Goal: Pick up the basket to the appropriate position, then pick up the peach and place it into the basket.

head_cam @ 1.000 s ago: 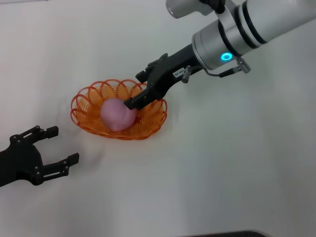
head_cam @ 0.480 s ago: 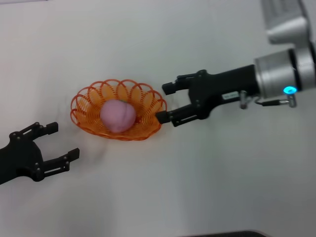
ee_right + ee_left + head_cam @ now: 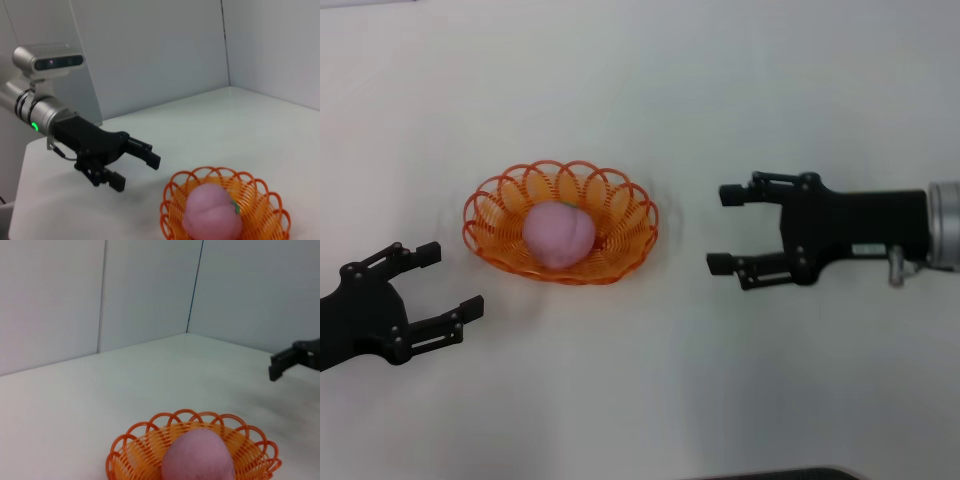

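Observation:
The orange openwork basket [image 3: 485, 225] sits on the white table left of centre. The pink peach [image 3: 559, 234] lies inside it. The basket [image 3: 135, 440] and the peach [image 3: 198, 457] also show in the left wrist view, and the basket [image 3: 260, 197] and the peach [image 3: 211, 217] in the right wrist view. My right gripper [image 3: 722, 229] is open and empty, to the right of the basket and apart from it. My left gripper [image 3: 448, 280] is open and empty at the lower left, a short way from the basket; it also shows in the right wrist view [image 3: 138, 168].
The white table [image 3: 640, 90] is bounded by pale walls in the wrist views [image 3: 150, 290]. The right gripper's fingertip [image 3: 278, 361] shows far off in the left wrist view. A dark edge [image 3: 770, 474] lies at the table's near side.
My right gripper has drawn back to the right, away from the basket. The left gripper has barely moved.

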Action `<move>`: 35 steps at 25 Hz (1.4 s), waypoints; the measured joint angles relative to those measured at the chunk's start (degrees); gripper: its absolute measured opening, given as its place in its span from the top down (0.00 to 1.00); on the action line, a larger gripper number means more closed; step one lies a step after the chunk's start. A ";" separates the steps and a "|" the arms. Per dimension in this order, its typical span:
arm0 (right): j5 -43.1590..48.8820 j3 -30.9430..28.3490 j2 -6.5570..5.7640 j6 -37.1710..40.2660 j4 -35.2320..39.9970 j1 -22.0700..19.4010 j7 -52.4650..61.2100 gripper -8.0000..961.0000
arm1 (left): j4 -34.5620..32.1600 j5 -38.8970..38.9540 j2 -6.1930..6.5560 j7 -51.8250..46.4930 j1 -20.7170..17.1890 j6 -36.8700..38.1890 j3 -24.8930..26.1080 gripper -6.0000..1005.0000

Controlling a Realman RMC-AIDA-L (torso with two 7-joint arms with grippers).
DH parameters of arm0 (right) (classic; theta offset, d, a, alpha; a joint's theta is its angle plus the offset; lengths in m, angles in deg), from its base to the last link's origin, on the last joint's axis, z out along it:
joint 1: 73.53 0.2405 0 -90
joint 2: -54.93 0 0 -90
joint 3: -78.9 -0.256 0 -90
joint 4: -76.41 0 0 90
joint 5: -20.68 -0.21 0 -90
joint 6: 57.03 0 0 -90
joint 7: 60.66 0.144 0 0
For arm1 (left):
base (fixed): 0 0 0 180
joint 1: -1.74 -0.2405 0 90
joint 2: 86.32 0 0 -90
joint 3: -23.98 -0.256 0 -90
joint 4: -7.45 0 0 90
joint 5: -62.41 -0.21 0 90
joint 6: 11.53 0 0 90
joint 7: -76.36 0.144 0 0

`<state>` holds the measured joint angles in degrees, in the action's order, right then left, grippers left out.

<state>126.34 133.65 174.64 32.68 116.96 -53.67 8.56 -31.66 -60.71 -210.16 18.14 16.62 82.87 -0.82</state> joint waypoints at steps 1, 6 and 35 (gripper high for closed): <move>0.00 -1.07 -0.01 0.32 -1.18 -0.52 -2.16 0.06 | 0.00 0.03 0.00 0.00 -0.08 0.12 0.06 0.13; 0.30 -5.61 -0.05 0.65 -7.75 -3.21 -13.51 0.06 | 0.46 0.12 0.00 0.13 -0.24 0.40 0.29 0.13; -3.55 -12.37 0.24 -3.60 -19.68 -2.24 -30.42 0.06 | 3.46 1.17 0.00 0.45 0.01 -1.64 1.69 0.13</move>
<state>122.79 121.29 174.88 29.08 97.28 -55.91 -21.86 -28.20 -59.54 -210.16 18.59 16.63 81.23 0.87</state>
